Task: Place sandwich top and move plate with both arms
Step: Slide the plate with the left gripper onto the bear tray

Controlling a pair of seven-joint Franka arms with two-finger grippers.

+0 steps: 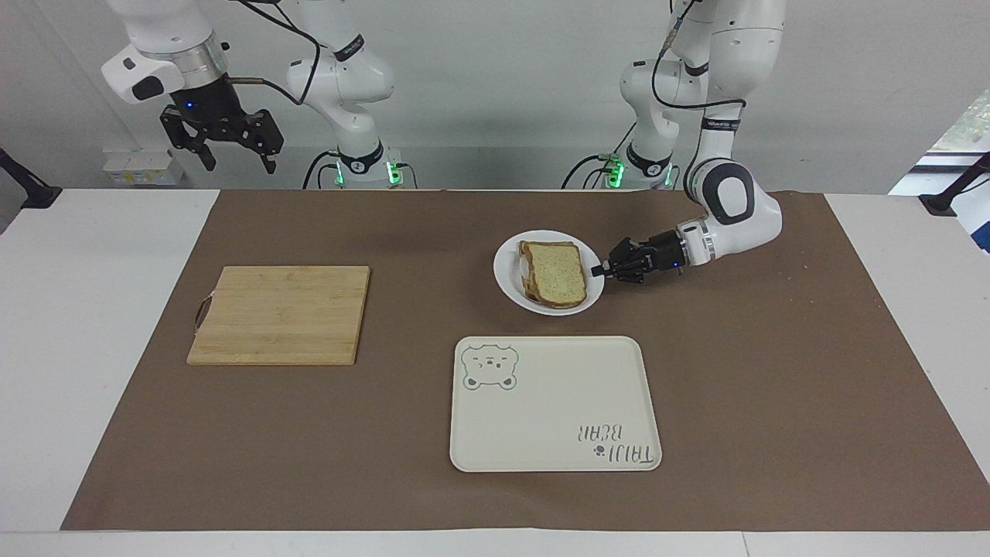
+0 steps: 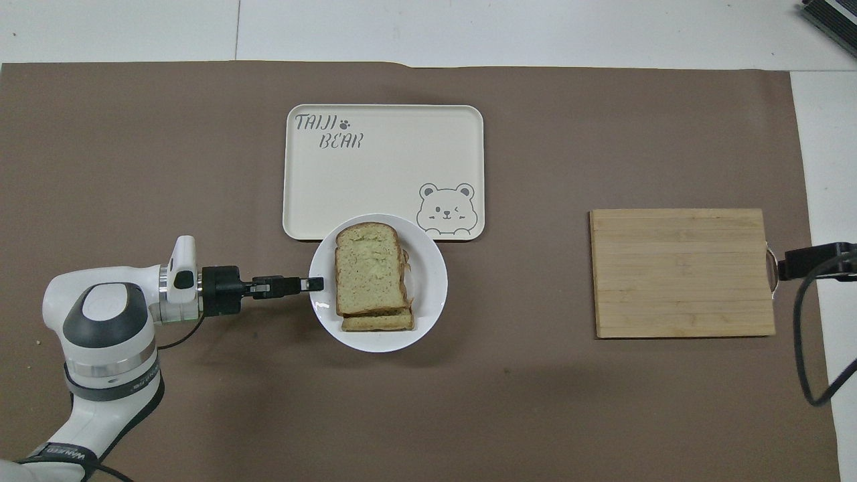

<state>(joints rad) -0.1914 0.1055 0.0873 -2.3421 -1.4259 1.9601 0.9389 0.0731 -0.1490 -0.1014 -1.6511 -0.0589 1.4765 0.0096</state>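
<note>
The white table carried a brown mat that covered most of its top, leaving white margins at both side edges of the facing view. Directly on the mat lay a wooden cutting board, left of centre in that view, and a cream tray with a bear drawing, lower centre. A small white plate was just above the tray in that view; it was held up off the mat.
</note>
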